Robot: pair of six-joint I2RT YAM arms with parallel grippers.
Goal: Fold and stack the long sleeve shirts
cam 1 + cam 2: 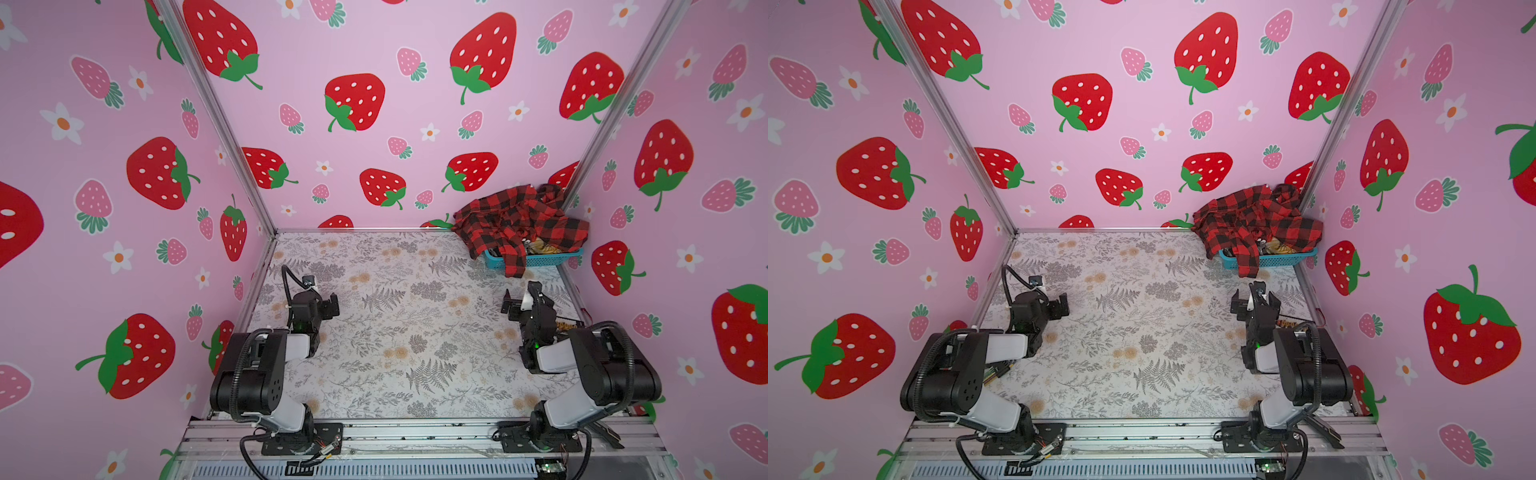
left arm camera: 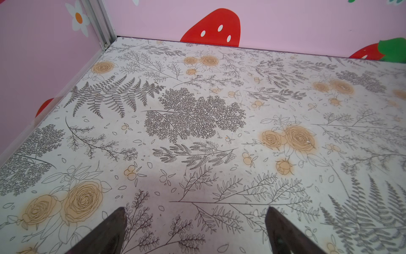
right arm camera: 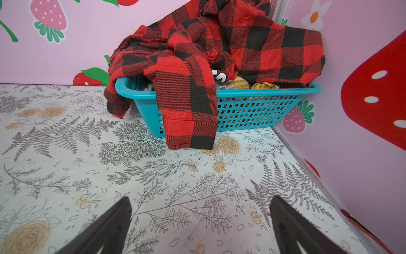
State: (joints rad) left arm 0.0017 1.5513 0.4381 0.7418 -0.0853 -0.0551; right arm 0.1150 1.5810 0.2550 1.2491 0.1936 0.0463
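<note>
1. The right gripper (image 3: 201, 199) hovers over the table (image 3: 66, 167) with its two dark fingers (image 3: 123, 211) spread wide and nothing between them.
2. The left gripper (image 2: 195, 211) is likewise spread and empty. Ahead of its fingers (image 2: 116, 220) lie only bare fern-and-rose tabletop and the corner of the pink strawberry walls (image 2: 285, 19).
3. A teal mesh basket (image 3: 263, 107) stands ahead of the right fingertips, well apart from them and pushed into the far corner against both walls. Only open tabletop lies between the fingers and the basket.
4. The red-and-black shirt (image 3: 252, 44) is heaped over the basket, crumpled, spilling past the rim on the near side and at one end.
5. The heap has no clear long axis. One sleeve (image 3: 189, 105) hangs over the basket's near wall, running from the rim down toward the right fingers. Its cuff reaches the table about in line with the gap between them.
6. The cloth is soft, large buffalo check, with a small white-and-black print showing in a fold.
7. Beneath it, inside the basket, mustard-yellow plaid (image 3: 241, 84) shows at the rim, along with a scrap of grey-white cloth (image 3: 149, 85), too hidden to identify.
8. In both top views the shirts sit far across the table from the left fingers, near the right arm's side.
</note>
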